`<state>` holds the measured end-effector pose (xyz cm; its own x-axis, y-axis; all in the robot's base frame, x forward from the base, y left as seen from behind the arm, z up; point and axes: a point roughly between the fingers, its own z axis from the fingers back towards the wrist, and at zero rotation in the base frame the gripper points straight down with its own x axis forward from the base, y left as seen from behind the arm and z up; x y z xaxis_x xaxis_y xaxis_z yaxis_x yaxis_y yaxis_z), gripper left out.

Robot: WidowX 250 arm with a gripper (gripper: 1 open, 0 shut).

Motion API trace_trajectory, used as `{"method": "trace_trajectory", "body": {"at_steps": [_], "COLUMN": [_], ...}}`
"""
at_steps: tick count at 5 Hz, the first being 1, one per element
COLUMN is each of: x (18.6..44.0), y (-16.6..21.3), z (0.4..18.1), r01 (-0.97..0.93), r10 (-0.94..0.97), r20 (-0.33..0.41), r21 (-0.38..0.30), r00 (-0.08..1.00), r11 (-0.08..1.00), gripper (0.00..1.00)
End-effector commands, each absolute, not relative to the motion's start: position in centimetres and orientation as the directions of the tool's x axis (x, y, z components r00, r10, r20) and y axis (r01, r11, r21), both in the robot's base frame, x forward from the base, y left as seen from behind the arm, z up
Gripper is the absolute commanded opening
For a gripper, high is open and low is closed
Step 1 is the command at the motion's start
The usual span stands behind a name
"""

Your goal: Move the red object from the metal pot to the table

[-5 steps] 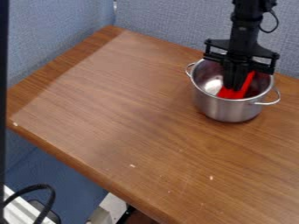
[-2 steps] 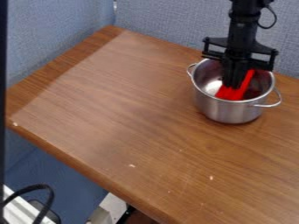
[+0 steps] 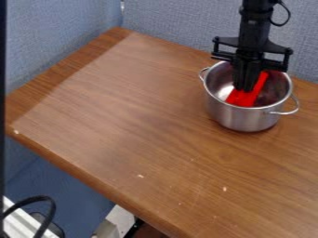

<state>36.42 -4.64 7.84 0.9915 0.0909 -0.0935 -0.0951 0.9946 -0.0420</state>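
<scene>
The metal pot [image 3: 247,115] stands on the table [image 3: 125,121] at the right side, shiny steel with small side handles. Inside it lies the red object [image 3: 246,96], tilted against the far wall. My gripper [image 3: 255,82] hangs straight down into the pot's mouth, its black fingers shut on the upper end of the red object. The lower end of the red object still sits within the pot's walls.
A blue partition wall runs behind the table at the back and left. The table's lighter rounded edge [image 3: 74,172] runs along the near left. Black cables [image 3: 32,216] lie on the floor at the bottom left.
The gripper and the red object have risen slightly inside the pot; the pot has stayed put.
</scene>
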Motion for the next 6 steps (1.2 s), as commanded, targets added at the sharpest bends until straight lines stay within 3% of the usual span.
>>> {"method": "trace_trajectory", "body": {"at_steps": [1, 4, 6], "x": [37.1, 36.5, 35.1], "y": [-4.2, -3.5, -3.4], "z": [11.6, 15.5, 19.3], "r01": [-0.104, -0.122, -0.100], "r10": [0.103, 0.123, 0.113], "r20": [-0.010, 0.004, 0.087], "r21": [-0.071, -0.113, -0.146], "r00": [0.995, 0.992, 0.990], "r11": [0.992, 0.986, 0.984], "gripper": [0.00, 0.00, 0.00]}}
